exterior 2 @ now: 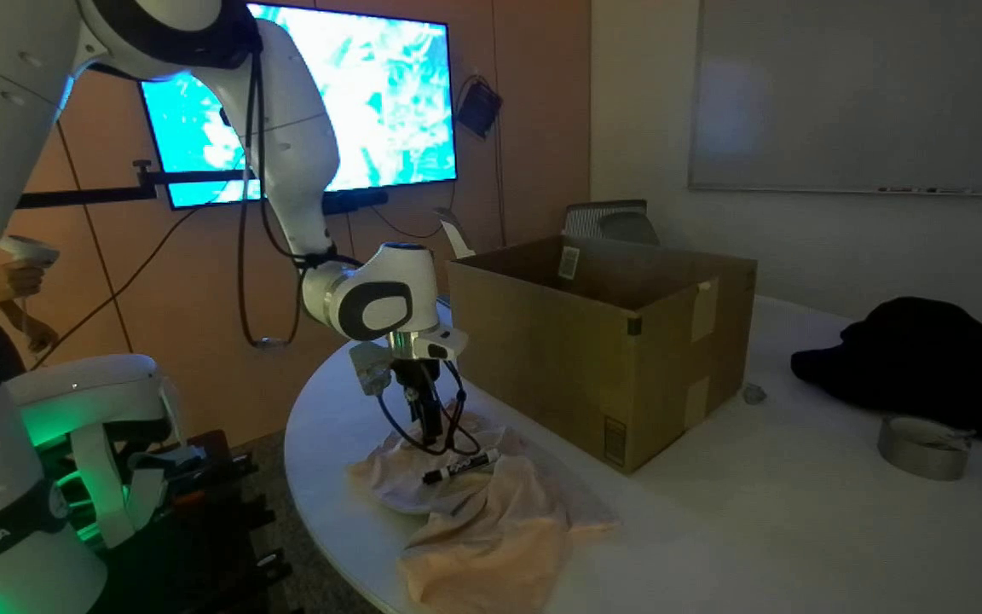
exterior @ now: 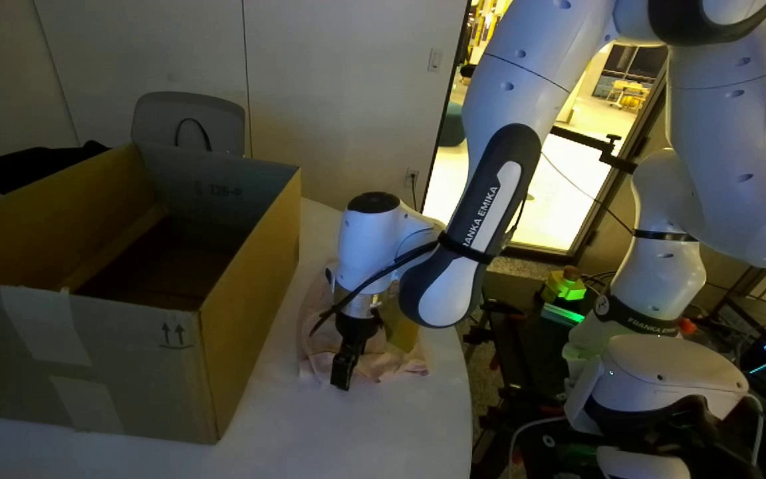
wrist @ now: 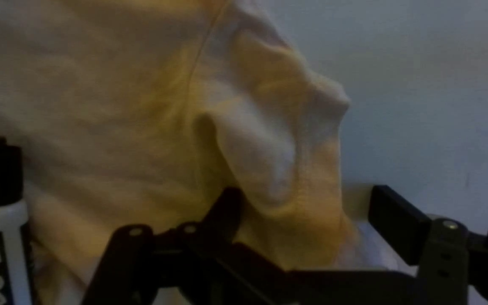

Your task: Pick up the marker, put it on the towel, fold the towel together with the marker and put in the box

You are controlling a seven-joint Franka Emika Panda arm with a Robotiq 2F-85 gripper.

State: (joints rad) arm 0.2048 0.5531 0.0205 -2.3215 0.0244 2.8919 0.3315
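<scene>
The Robotiq gripper point(wrist: 305, 197) straddles a fold of the pink towel point(exterior 2: 504, 537), jaws spread and unclenched! And the Expo marker point(exterior 2: 461, 467), it lies on that towel, near the curved edge of the tabletop point(exterior 2: 764, 520).

A white tabletop point(exterior 2: 798, 546) with a curved edge shows in both exterior views. On it stands a large brown corrugated cardboard box point(exterior 2: 534, 358), upright, open at the top. In an exterior view a wrinkled pale pink-cream cloth towel point(exterior 2: 508, 529) lies nearer and to the left of the box, toward the rounded left edge, a strip of white surface showing between the two. A small grey crumpled scrap point(exterior 2: 753, 393) lies just right of the box's base; farther right, a silver-grey roll of tape point(exterior 2: 924, 450) sits at the near side of a heap of black fabric point(exterior 2: 926, 367).
</scene>
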